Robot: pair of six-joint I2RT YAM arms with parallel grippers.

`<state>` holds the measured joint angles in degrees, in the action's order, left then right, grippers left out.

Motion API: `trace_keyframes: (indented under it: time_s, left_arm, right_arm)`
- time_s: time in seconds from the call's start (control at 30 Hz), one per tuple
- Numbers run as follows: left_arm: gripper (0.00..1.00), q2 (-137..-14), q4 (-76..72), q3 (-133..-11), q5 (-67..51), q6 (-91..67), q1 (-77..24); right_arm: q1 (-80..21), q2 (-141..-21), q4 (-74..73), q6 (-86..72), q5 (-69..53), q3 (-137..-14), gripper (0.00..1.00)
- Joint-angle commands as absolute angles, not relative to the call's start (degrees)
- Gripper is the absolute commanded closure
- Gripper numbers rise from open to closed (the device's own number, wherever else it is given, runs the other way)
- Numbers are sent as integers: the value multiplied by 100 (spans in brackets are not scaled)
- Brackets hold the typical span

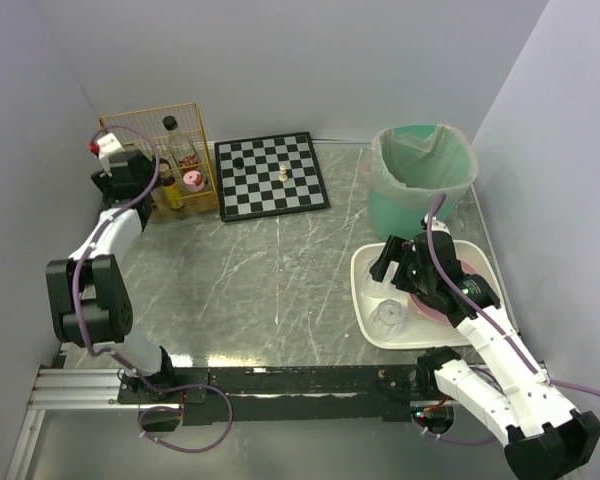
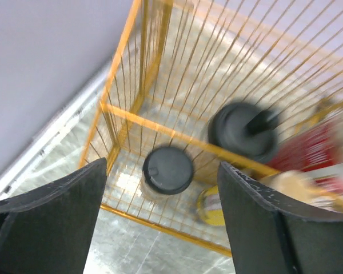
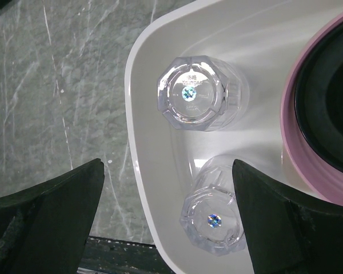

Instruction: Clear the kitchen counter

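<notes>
The kitchen counter [image 1: 280, 270] is a grey-green marble-look top. At its back left, my left gripper [image 1: 152, 188] hangs open over the near corner of a yellow wire basket [image 1: 208, 160]. In the left wrist view the left gripper [image 2: 163, 228] holds nothing; below it in the basket [image 2: 123, 111] stand a black-lidded jar [image 2: 167, 170], a larger black-capped bottle [image 2: 244, 130] and a yellow container [image 2: 208, 206]. My right gripper [image 1: 395, 272] is open above the white tray [image 1: 365, 300]. Under the right gripper [image 3: 168, 222] stand two clear glasses [image 3: 197, 94] [image 3: 214, 214], upside down, beside a pink bowl [image 3: 317, 171].
A black-and-white chessboard [image 1: 272, 175] with a few pieces lies at the back centre. A green lined bin [image 1: 420, 175] stands at the back right, just behind the tray. White walls close in the left, back and right sides.
</notes>
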<state>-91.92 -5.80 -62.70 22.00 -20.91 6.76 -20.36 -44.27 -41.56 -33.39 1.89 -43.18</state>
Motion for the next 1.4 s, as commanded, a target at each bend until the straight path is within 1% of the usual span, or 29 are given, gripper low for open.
trace_keyframes:
  time_s: [0.0, 0.17, 0.23, 0.47, 0.6, 0.67, 0.73, 0.9, 0.97, 1.1, 1.37]
  left_arm:
    - [16, -8570, 437, -7135, 2522, -2302, 659]
    - [7, -8122, 1203, -7602, 2435, -2496, 659]
    - [1, -7876, 1423, -7690, 2138, -2688, 659]
    - [1, -6971, 1704, -7541, 617, -3243, 659]
    - [1, -6724, 2328, -7471, 195, -3410, 650]
    - [1, -6531, 2452, -7191, -69, -3419, 642]
    - [1, -6207, 2348, -6586, -254, -3463, 633]
    - [1, -5003, 1794, -5232, -430, -3428, 624]
    - [1, -4756, 1758, -4976, -589, -3288, 624]
    - [1, -4439, 1951, -4633, -501, -3068, 624]
    - [1, -3982, 1986, -4061, -360, -2786, 624]
  right_arm:
    - [-1995, -4298, -4017, -3392, 194, -4421, 1]
    - [-1995, -4359, -3990, -3384, 114, -4482, 0]
    - [-1995, -4377, -4060, -3375, 132, -4579, 0]
    - [-1995, -4271, -4095, -3235, 193, -4956, 0]
    - [-1995, -4386, -4228, -3217, 264, -5159, 0]
    - [-1995, -4342, -4166, -3217, 299, -5107, 0]
    - [-1995, -4254, -3983, -3252, 369, -4888, 0]
    - [-1995, -3903, -3131, -3182, 378, -4080, 0]
    - [-1995, -3710, -2866, -3208, 439, -3798, 0]
    - [-2004, -3419, -2506, -3252, 448, -3446, 0]
    - [-1995, -3445, -2610, -3401, 878, -3366, 0]
